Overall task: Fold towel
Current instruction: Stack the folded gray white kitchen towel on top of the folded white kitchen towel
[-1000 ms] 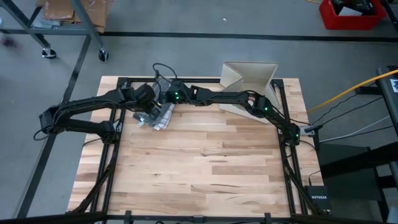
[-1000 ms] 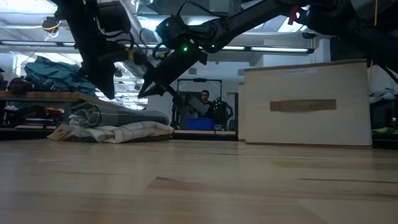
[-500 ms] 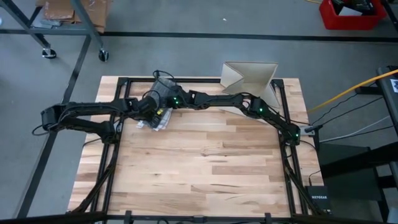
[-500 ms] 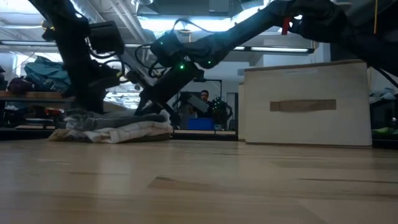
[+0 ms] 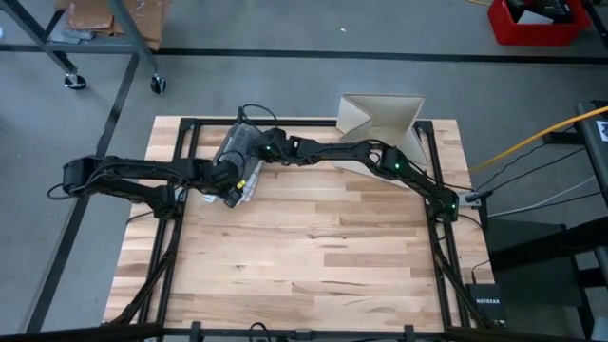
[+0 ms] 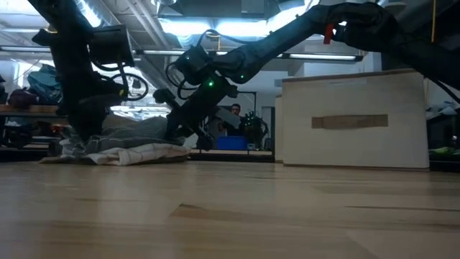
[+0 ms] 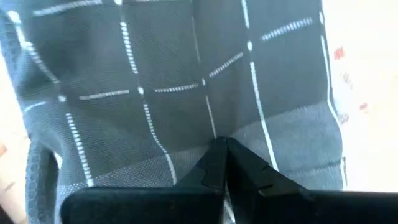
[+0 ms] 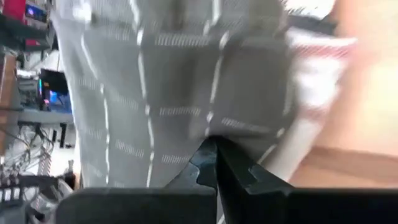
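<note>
Over the last second both arms had dropped onto the towel [image 5: 239,171], which lay bunched near the desk's [image 5: 313,256] far-left part, about eleven o'clock from its centre. The left hand [image 5: 228,180] had swung in from the nine o'clock side and come down on the cloth; its fingers [image 7: 214,163] were shut and pressing on the grey checked fabric. The right hand [image 5: 255,150], reaching across from two o'clock, had sunk from above the pile to its far edge, and it too was shut and pressing on the towel [image 8: 155,106]. That suggested the towel was being pressed down, not gripped for spreading or lifting.

The towel sat close to the desk's far edge, with little margin at twelve o'clock. A beige box [image 5: 380,119] stood at one o'clock, well apart. Open bare wood stretched toward six o'clock, the obvious room for laying the cloth flat.
</note>
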